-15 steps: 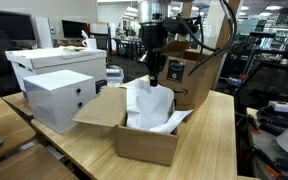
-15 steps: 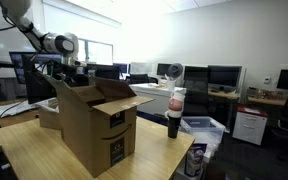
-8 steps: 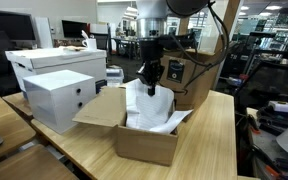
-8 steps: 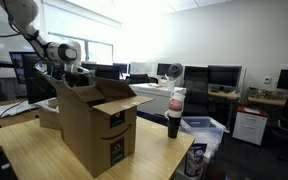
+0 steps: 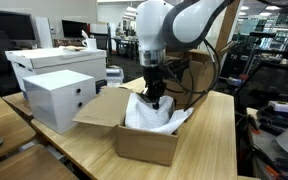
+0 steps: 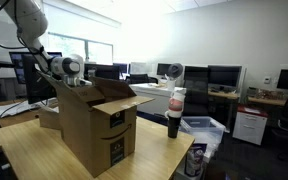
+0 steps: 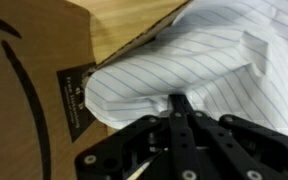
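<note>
The striped cloth lies bunched inside the open cardboard box, directly below the gripper. The fingers are pressed tightly together, and their tips seem to pinch a fold at the top of the cloth.

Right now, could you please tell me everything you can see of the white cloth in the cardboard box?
The white cloth is thin, soft fabric with fine dark pinstripes, much like shirt material. It lies crumpled in loose folds inside the open cardboard box, heaped above the front rim, and in the wrist view one edge sticks out over the rim toward a larger box. The gripper is shut, its fingertips pinching a fold on top. Whether it is a garment cannot be told.
</note>
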### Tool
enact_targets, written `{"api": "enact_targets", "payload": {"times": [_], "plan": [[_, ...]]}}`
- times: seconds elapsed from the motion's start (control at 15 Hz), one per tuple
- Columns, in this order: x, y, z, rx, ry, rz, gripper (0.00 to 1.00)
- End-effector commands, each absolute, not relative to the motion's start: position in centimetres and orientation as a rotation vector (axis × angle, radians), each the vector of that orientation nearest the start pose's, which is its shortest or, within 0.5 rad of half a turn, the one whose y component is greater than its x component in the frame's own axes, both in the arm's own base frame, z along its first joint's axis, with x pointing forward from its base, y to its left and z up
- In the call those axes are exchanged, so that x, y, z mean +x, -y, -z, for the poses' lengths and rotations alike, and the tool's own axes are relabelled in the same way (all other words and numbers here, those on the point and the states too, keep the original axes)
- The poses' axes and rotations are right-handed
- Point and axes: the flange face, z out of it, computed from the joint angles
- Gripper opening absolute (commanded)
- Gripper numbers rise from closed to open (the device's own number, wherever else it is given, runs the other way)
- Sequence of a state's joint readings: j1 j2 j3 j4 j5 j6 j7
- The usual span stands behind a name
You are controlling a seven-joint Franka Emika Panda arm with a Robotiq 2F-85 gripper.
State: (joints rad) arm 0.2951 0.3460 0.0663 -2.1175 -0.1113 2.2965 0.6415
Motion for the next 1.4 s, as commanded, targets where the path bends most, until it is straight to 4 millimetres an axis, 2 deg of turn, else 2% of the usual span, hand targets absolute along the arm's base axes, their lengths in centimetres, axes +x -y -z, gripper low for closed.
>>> {"api": "enact_targets", "payload": {"times": [0.0,0.27,0.53,0.67,0.73,0.8,0.87,1.0,1.07,1.33], "plan": [[50.9,-18.0,-22.4,-3.338,-0.468,-0.251,0.03],[49.2,-16.2,-21.3,-3.391,-0.612,-0.412,0.03],[46.9,-15.8,-21.3,-3.404,-0.689,-0.572,0.03],[47.1,-16.8,-23.1,-3.381,-0.634,-0.512,0.04],[47.1,-17.2,-23.8,-3.379,-0.616,-0.499,0.13],[47.2,-17.6,-24.9,-3.384,-0.597,-0.469,0.29],[47.4,-18.1,-26.2,-3.387,-0.579,-0.436,0.31],[47.8,-18.7,-28.7,-3.389,-0.567,-0.383,0.41],[48.2,-19.1,-31.0,-3.387,-0.555,-0.343,0.62],[48.4,-20.0,-32.3,-3.348,-0.482,-0.31,0.84]]}}
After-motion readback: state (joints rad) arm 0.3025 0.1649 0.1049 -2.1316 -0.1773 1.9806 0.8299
